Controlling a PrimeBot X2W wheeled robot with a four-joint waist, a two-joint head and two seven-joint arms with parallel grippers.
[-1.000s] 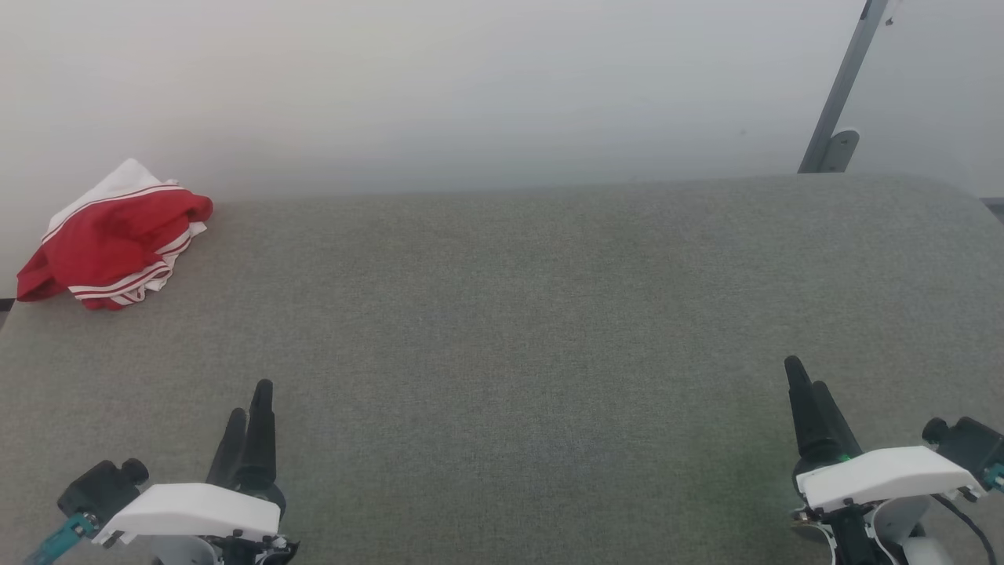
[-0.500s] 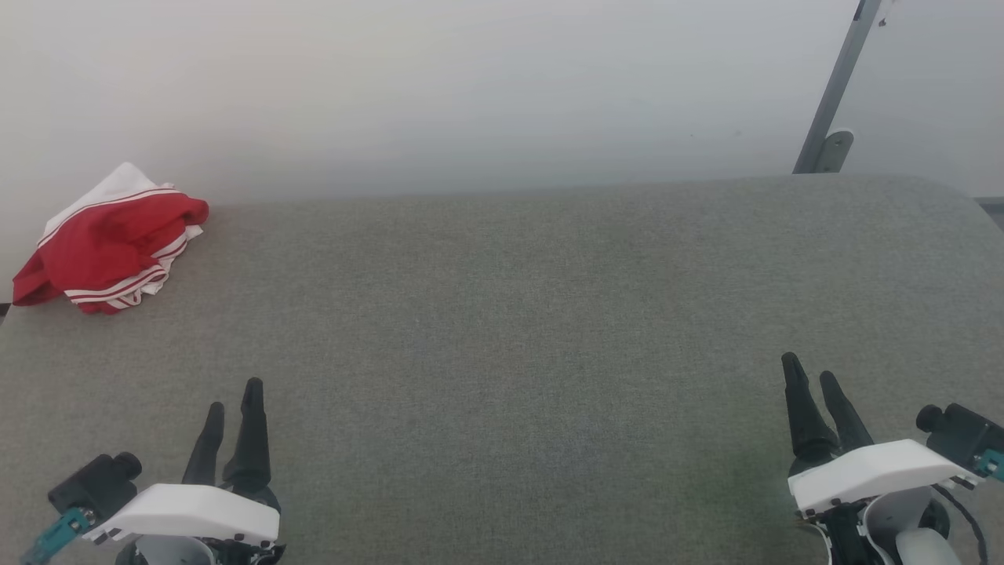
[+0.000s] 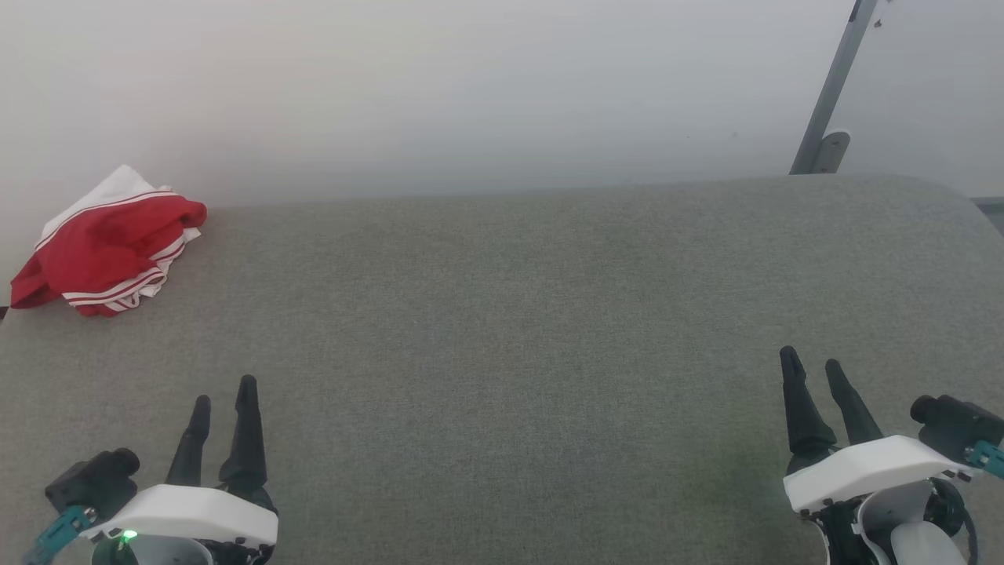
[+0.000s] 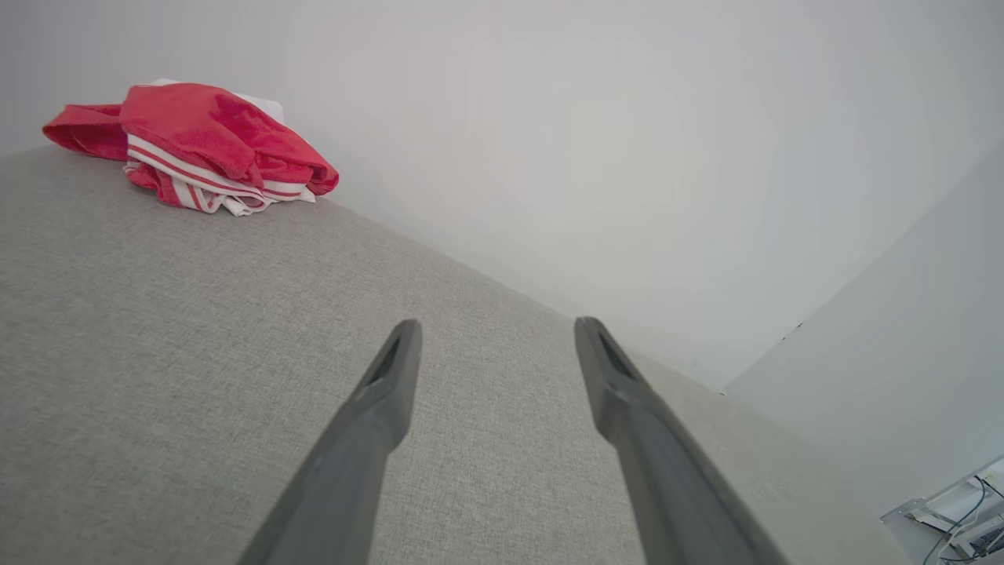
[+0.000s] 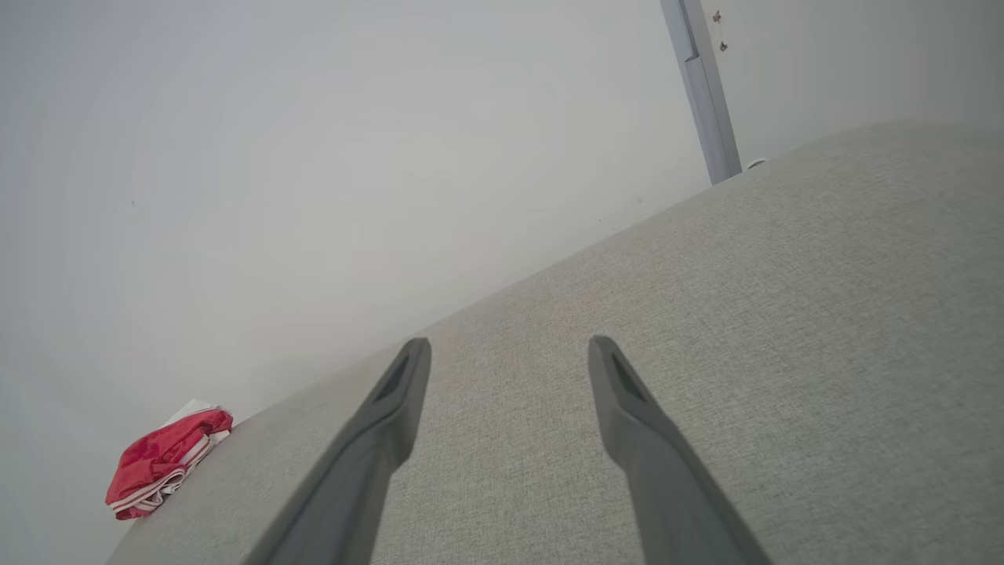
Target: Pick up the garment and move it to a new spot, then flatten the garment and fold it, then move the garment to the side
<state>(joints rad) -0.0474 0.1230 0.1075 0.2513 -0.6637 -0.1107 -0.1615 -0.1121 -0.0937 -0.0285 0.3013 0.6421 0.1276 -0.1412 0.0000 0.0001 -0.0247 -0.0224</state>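
Observation:
The garment [image 3: 106, 243] lies bunched in a small red heap with white striped trim at the far left corner of the grey fabric surface, against the wall. It also appears at the upper left of the left wrist view [image 4: 196, 141] and small at the lower left of the right wrist view [image 5: 161, 463]. Its chest print is hidden in the folds. My left gripper [image 3: 225, 390] stands open at the lower left, well short of the garment, holding nothing. At the lower right my right gripper [image 3: 812, 359] is open too, its fingers [image 5: 627, 408] spread over bare fabric.
A wide grey fabric surface [image 3: 510, 329] stretches between the grippers and ends at a pale wall [image 3: 471, 86]. A grey metal post [image 3: 831, 86] with a bracket stands at the back right. The surface's rounded right edge falls away at the far right.
Both grippers have stayed open. Both have hardly shifted in the head view. The garment has not moved.

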